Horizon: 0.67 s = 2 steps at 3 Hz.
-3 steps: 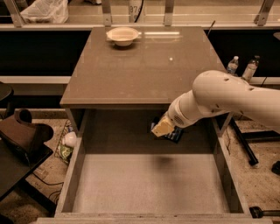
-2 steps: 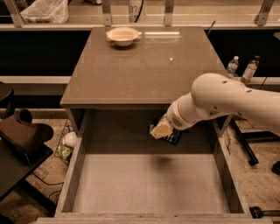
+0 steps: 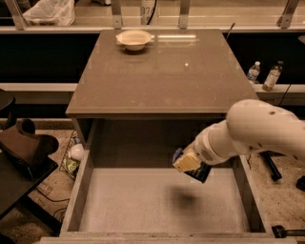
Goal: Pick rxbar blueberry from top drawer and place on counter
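The top drawer (image 3: 82, 190) is pulled open below the counter (image 3: 157, 76), and its pale speckled floor is bare. My gripper (image 3: 188, 163) hangs over the drawer's right half, on the white arm coming in from the right. It is shut on the rxbar blueberry (image 3: 200, 173), a dark wrapper that sticks out below and behind the yellowish fingers (image 3: 185, 163). The bar is held clear above the drawer floor and casts a shadow under it. The counter's front edge is above and behind the gripper.
A pale bowl (image 3: 134, 39) sits at the back of the counter. Two bottles (image 3: 263, 75) stand to the right. A dark chair (image 3: 26, 147) and floor clutter are on the left. A ledge with metal posts (image 3: 183, 9) runs behind the counter.
My gripper, with the bar in it, has moved toward the drawer's front and slightly right. Its shadow on the drawer floor has moved forward with it.
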### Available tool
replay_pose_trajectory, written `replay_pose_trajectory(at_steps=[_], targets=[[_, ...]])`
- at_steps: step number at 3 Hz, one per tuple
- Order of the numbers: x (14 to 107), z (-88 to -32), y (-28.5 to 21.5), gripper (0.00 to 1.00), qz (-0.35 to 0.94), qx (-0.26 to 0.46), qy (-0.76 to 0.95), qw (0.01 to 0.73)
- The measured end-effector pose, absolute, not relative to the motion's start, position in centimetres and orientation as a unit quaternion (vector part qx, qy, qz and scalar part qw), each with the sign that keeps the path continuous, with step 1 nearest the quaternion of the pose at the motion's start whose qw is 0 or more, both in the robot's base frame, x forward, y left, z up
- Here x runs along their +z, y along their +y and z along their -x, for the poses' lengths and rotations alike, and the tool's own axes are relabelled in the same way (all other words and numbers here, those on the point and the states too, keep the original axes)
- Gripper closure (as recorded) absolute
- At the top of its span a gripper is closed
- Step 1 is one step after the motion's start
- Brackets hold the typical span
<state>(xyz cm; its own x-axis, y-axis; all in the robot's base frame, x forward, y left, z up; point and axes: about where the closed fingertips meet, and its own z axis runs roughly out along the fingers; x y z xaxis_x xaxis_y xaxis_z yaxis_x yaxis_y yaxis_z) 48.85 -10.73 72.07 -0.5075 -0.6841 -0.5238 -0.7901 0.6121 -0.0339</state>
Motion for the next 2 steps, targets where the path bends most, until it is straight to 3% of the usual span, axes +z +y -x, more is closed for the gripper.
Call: replay_pose_trajectory(at_steps=[1, 2], targets=[[74.2, -48.2, -12.9, 1.0, 0.421, 0.079, 0.871, 0.241], [76.8, -51.2, -14.3, 1.0, 0.437, 0.053, 0.867, 0.232]])
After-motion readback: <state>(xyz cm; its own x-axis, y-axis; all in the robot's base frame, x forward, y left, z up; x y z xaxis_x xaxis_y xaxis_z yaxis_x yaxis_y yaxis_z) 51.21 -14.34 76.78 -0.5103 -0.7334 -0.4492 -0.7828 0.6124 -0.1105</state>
